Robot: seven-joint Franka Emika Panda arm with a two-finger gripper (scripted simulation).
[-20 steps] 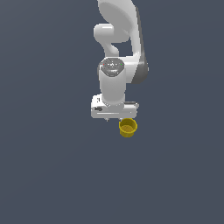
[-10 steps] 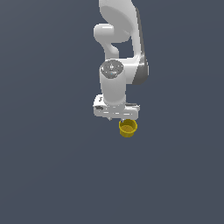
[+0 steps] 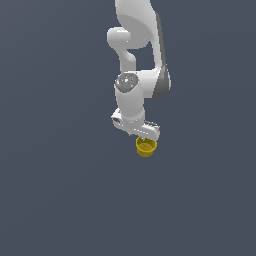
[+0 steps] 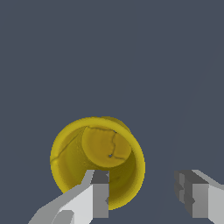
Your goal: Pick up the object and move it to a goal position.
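I'm at approach step: gripper [image 4: 142, 199] fingers wide, one over yellow cup [image 4: 97, 160] rim. Next I'd descend, then clamp the wall.

cup [image 3: 146, 148] directly below the end effector [image 3: 144, 137], one finger [image 4: 99, 197] above its opening.

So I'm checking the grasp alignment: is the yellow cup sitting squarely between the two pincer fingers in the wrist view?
No: one finger overlaps the cup opening, while the other finger stands clear off to its side.
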